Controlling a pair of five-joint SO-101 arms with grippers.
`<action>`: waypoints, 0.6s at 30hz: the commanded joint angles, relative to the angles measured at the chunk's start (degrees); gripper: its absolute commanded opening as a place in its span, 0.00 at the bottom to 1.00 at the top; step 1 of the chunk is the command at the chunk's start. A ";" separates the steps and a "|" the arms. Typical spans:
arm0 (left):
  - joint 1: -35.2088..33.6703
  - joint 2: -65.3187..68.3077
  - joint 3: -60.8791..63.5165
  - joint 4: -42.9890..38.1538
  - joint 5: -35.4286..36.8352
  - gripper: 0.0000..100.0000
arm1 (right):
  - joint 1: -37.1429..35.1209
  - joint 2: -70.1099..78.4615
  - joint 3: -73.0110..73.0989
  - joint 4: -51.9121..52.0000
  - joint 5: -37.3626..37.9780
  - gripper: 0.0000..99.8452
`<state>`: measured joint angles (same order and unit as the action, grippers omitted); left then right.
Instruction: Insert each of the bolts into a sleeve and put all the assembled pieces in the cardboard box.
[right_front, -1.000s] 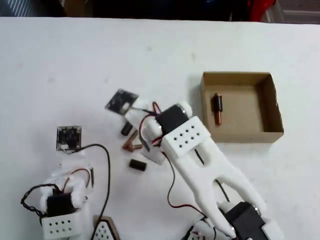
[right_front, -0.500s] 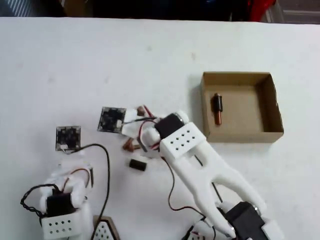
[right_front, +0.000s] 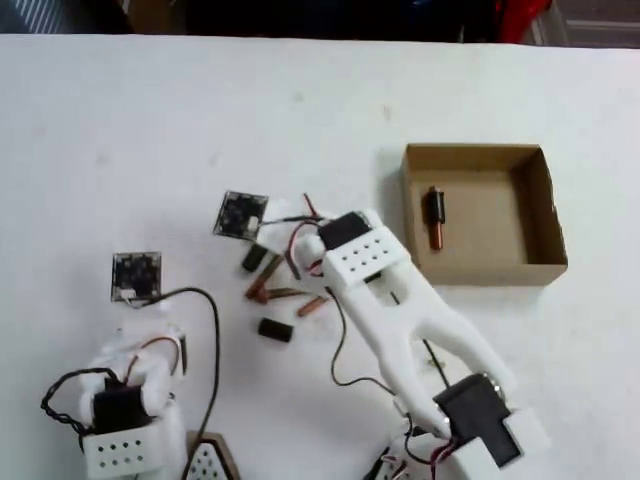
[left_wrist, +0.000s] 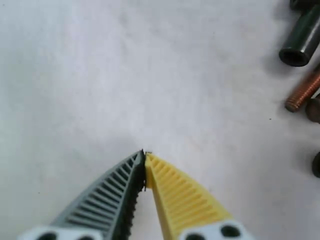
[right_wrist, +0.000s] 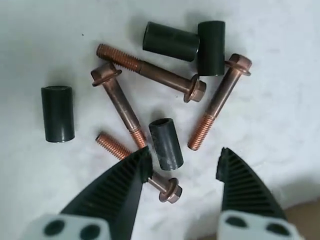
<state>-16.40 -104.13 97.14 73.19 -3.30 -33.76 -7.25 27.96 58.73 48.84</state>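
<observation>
- A white tabletop (right_front: 150, 120) is carrying an open cardboard box (right_front: 495, 225), seen from above.
- One assembled piece (right_front: 435, 217), a copper bolt pushed into a black sleeve, is lying inside the cardboard box, near the wall that faces the loose parts.
- Loose bolts (right_wrist: 150, 70) and loose sleeves (right_wrist: 57, 114) are lying in a small scatter on the tabletop, near the cardboard box but apart from it.
- The right wrist view is showing four copper bolts and four black sleeves. Two of the sleeves are touching at a right angle, and the bolts are lying crossed at mixed angles.
- The right arm (right_front: 400, 310) is stretching past the cardboard box toward this scatter.
- The right pincer (right_wrist: 183, 160) is hanging open just above the scatter and gripping nothing. One upright-looking sleeve (right_wrist: 166, 144) is sitting between its jaws.
- The left pincer (left_wrist: 145, 155) is closed with its tips pressed together and empty. It is pointing at bare tabletop, farther from the cardboard box than the scatter.
</observation>
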 joint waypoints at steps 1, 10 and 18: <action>-0.40 -0.40 -0.09 0.35 -0.26 0.02 | 0.92 0.75 -0.70 -2.07 3.25 0.19; -0.40 -0.40 -0.09 0.35 -0.26 0.02 | 1.01 6.02 -0.70 -2.15 7.91 0.19; -0.40 -0.40 -0.09 0.35 -0.35 0.02 | 2.77 11.12 -3.87 -2.15 11.52 0.19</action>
<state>-16.40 -104.13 97.14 73.19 -3.30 -32.53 3.56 27.34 57.41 58.68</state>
